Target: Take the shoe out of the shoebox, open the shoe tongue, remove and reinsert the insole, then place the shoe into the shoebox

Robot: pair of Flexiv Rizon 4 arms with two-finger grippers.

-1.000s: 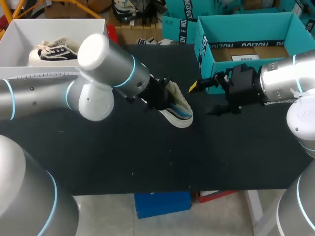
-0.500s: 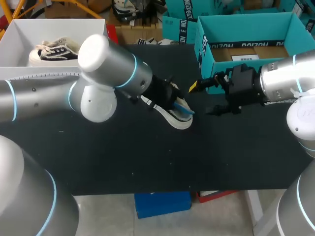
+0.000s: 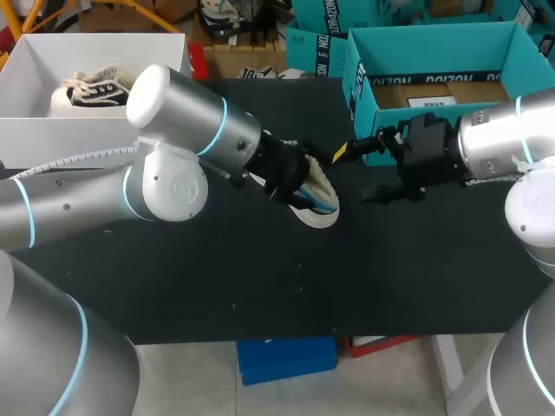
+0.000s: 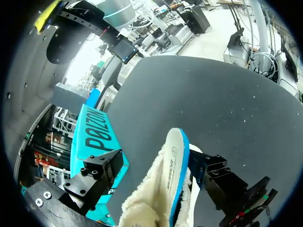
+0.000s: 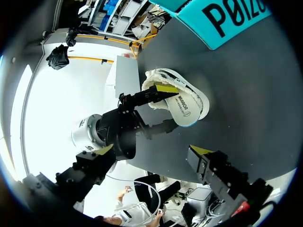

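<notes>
Shoe [image 3: 314,195] opening upward again; other sneaker [image 3: 94,89] inside white box [image 3: 39,54].

Head overhead; wrists (close) share the shoe [image 3: 319,206].

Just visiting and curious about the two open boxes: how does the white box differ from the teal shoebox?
The white box is plain; the teal shoebox carries dark print. The white box holds a black-and-white sneaker; the teal shoebox shows a brown floor with a white label where visible. The white box is at the black table's far-left corner, the teal shoebox at its far right. Both are open-topped.
</notes>
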